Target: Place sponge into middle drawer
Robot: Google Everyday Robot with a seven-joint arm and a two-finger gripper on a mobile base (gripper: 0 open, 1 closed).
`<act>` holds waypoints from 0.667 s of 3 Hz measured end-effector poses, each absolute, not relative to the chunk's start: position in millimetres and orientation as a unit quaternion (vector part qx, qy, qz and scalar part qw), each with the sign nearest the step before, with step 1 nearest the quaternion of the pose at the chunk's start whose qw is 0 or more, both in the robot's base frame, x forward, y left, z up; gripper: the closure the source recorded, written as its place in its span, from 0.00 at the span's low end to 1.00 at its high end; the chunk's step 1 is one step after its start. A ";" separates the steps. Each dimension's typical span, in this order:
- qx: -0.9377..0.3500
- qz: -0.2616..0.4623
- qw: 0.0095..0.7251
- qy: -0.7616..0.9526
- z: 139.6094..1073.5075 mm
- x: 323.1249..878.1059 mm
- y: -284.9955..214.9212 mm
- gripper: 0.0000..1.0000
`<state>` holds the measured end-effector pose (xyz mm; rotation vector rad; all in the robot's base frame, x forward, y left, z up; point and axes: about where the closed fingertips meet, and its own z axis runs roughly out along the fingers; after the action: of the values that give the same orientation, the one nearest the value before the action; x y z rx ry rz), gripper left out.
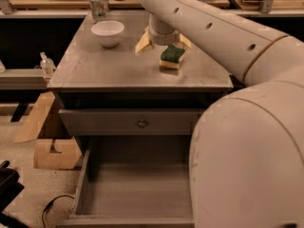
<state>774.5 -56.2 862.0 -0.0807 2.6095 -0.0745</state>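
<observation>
sponge [172, 57] is sitting on the desk [95, 70] toward its far right, gripper [163, 46] is hanging just over it, spread open and gripping nothing, so I'd be centering it across the sponge's sides before squeezing, then swinging down into the open drawer [137, 189] below.

The grey cabinet top [118, 70] carries 3 things: a white bowl [108, 32] at back left, a can [97, 4] behind it, and the sponge [172, 57] right of centre, the gripper [164, 44] just above it.
</observation>
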 end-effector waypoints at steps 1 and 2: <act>-0.021 -0.042 0.280 0.959 860.6 795.9 -56.3 0.00; -0.001 -0.069 0.264 0.962 840.0 809.1 -69.9 0.19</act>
<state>809.1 -69.9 840.0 -0.0020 2.5998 -0.1854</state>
